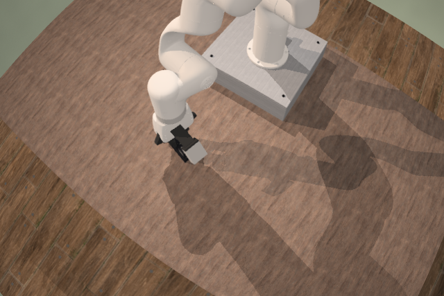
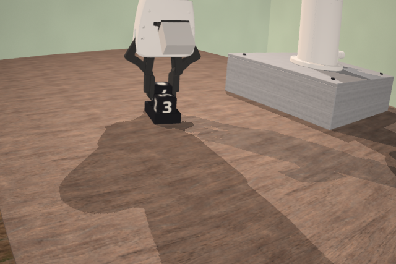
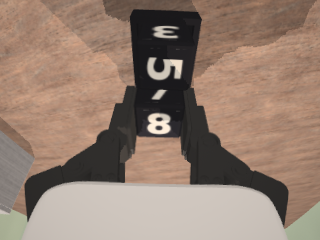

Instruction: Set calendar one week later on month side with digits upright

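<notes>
A black tray [image 2: 167,119] [image 3: 165,16] lies on the table. Its front cube [image 2: 166,107] [image 3: 165,68] stands in it, with an upright 3 facing the exterior camera and a 5 on top. Behind it, the rear cube [image 2: 159,89] [image 3: 159,125] has an 8 on top; a slanted white stroke shows on its partly hidden front face. My gripper [image 2: 163,92] [image 3: 159,101] points down and is shut on the rear cube, a finger on each side. I cannot tell whether this cube touches the tray's floor. The month's name is not readable in any view.
The robot's grey base block [image 1: 250,84] [image 2: 278,91] [image 3: 11,170] stands to the right of the tray in the exterior view. The wrist camera's pale housing [image 1: 195,152] [image 2: 177,39] juts out above the tray. Arm shadows cross the wooden table [image 1: 107,106].
</notes>
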Tool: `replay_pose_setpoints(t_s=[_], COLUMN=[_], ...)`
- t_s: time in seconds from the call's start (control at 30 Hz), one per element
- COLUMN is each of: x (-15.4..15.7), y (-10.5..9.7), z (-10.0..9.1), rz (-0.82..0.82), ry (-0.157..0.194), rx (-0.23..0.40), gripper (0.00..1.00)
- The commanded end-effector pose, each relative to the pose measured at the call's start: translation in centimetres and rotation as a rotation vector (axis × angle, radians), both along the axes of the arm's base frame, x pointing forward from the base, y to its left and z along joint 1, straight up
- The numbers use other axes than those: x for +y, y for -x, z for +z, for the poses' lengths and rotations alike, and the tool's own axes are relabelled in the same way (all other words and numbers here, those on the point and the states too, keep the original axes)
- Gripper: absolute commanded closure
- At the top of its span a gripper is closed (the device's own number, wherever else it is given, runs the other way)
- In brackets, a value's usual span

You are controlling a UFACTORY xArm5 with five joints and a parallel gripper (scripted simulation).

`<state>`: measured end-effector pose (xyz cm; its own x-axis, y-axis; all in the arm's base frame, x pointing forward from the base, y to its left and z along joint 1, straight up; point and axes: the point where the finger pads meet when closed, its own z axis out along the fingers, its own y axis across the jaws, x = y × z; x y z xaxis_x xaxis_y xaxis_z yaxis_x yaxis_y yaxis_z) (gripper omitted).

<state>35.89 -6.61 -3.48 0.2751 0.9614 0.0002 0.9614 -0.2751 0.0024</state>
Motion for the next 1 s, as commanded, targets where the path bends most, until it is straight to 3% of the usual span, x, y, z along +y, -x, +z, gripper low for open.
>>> replay_pose_setpoints(t_s=[0.0,0.97], x=[-0.02,-0.01], y=[-0.12,-0.11], z=[0.05,-0.90], rz=[0.000,-0.001], ry=[0.001,0.001], rx=[-0.003,-0.003], gripper=[0.71,0.71])
